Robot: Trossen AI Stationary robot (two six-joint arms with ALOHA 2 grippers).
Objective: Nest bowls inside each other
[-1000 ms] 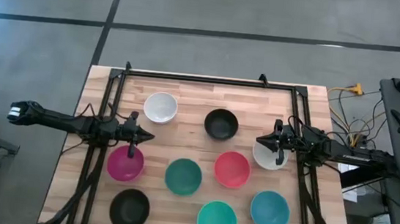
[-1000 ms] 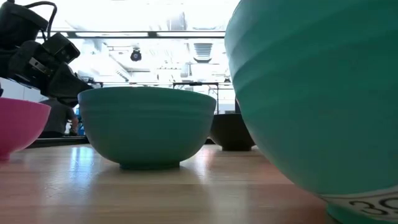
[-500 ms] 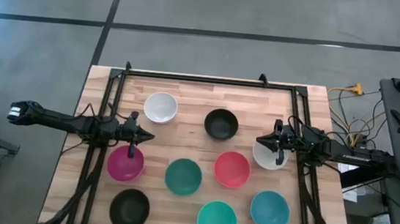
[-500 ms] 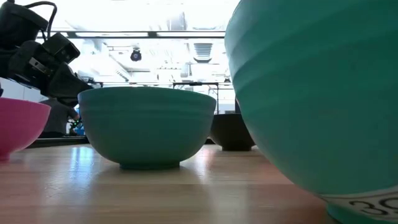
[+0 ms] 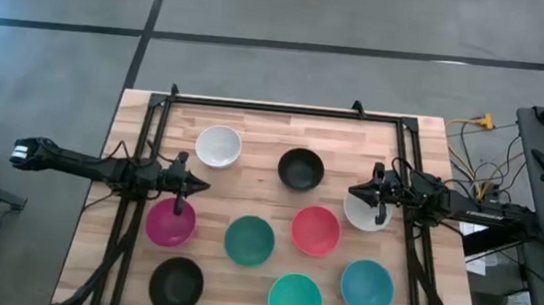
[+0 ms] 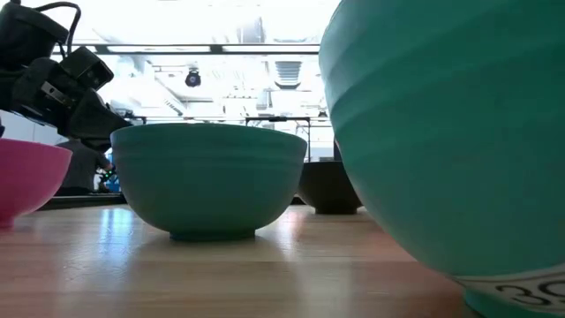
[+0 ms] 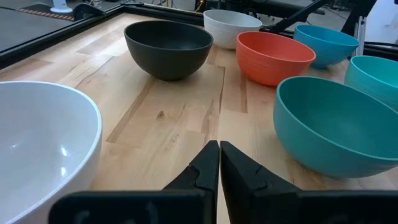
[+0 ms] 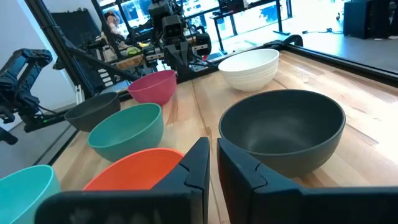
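Observation:
Nine bowls stand upright on the wooden table (image 5: pixel 255 121): white (image 5: pixel 219 145), black (image 5: pixel 300 168), white (image 5: pixel 361 216), red-pink (image 5: pixel 316 230), dark teal (image 5: pixel 248 240), magenta (image 5: pixel 170 222), black (image 5: pixel 176 285), turquoise (image 5: pixel 295 302) and blue (image 5: pixel 367 287). None is inside another. My left gripper (image 5: pixel 197 184) is shut and empty between the far white bowl and the magenta bowl; its wrist view (image 7: pixel 219 163) shows it above bare wood. My right gripper (image 5: pixel 352 191) is shut and empty over the right white bowl's edge, pointing at the black bowl (image 8: pixel 283 130).
A black metal frame (image 5: pixel 276 106) runs along the table's far edge and down both sides. Bare wood lies between the far white and black bowls (image 5: pixel 261 146). In the low view the turquoise bowl (image 6: pixel 450 132) fills the right and the dark teal bowl (image 6: pixel 207 177) stands in the middle.

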